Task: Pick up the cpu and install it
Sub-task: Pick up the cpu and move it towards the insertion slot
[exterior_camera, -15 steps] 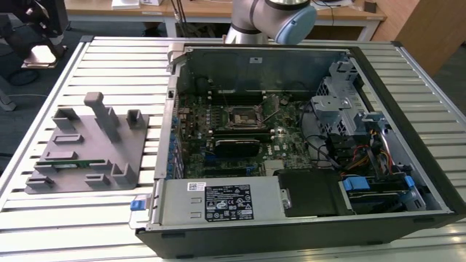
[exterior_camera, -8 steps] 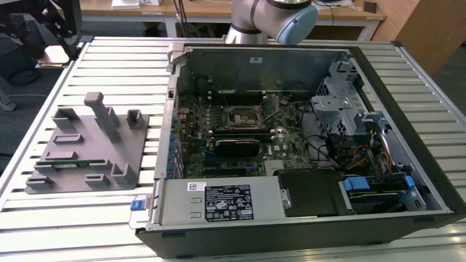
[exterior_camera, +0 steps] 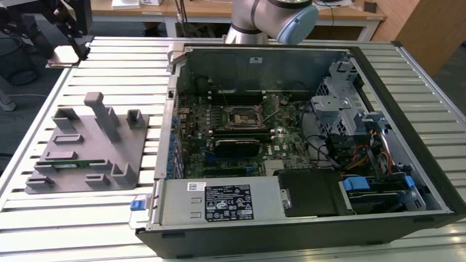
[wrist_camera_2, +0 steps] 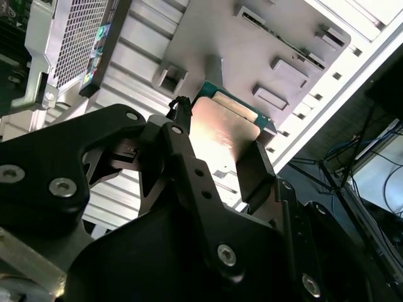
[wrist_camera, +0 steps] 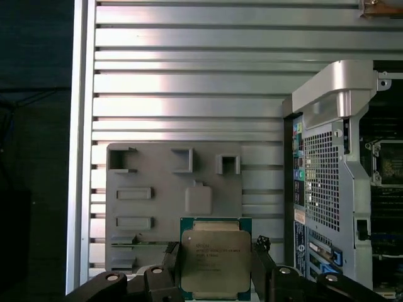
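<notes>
**Aluminium slats, cpu clamped over the grey fixture**

Ribbed aluminium table runs under everything in my exterior view, with pale wooden desks and dark floor past its far edge. An open computer case lies on its side across the middle, motherboard facing up. Its black socket sits near the centre of the board. Just beside the case, toward the exterior view's left, sits the grey plastic fixture. A thin green memory stick lies in one of its slots. The arm rises behind the case's far wall.

In the first wrist view I have the gripper closed onto the cpu. The black fingers press two opposite edges, and the chip fills the whole gap between them. It hangs high over the fixture. It does not touch the plastic underneath.

The silvery lid faces the first wrist camera, with the green rim showing around it, and the chip lies flat to the fixture's face. It is a little longer along the clamped sides than across the gap. Its edges run parallel to the fixture's edges, the two clamped sides lying along the fingers. In the second wrist view the lid glares bright between the jaws.
</notes>
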### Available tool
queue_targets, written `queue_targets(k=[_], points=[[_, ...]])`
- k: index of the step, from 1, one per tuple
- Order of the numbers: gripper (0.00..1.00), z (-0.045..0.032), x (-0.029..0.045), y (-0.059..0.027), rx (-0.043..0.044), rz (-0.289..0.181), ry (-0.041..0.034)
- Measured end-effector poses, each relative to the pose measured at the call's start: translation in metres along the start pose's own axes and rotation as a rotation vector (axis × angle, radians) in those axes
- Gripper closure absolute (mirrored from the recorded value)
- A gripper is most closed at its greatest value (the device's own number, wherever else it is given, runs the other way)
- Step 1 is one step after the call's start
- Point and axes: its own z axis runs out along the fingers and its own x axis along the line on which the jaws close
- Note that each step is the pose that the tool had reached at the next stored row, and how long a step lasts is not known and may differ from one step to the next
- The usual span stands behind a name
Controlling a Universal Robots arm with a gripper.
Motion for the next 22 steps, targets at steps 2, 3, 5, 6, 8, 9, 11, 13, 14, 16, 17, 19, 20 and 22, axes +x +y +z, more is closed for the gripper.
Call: queue_targets(k=[2,3,5,6,8,9,11,13,14,16,17,19,20,22], points=[[0.47,0.0000,-0.0035,0.0000,0.0000,0.000,0.0000],[0.47,0.0001,-0.0054,0.0000,0.0000,0.000,0.0000],[0.47,0.0001,-0.0095,0.0001,0.0000,0.000,-0.0001],[0.47,0.0001,-0.0117,0.0002,0.0000,0.000,0.0000],[0.47,0.0002,-0.0161,0.0002,0.0000,0.000,0.0000],[0.47,0.0002,-0.0187,0.0002,0.0000,0.000,0.0000],[0.47,0.0003,-0.0249,0.0004,-0.0001,0.000,0.0000],[0.47,0.0004,-0.0317,0.0004,0.0000,0.000,0.0000],[0.47,0.0004,-0.0348,0.0005,0.0000,0.000,0.0000],[0.47,0.0005,-0.0422,0.0006,0.0000,0.000,0.0000],[0.47,0.0006,-0.0463,0.0007,0.0000,0.000,0.0000],[0.47,0.0006,-0.0539,0.0008,0.0000,0.000,-0.0001],[0.47,0.0006,-0.0576,0.0008,0.0000,0.000,0.0001],[0.47,0.0007,-0.0645,0.0009,0.0000,0.000,0.0001]])
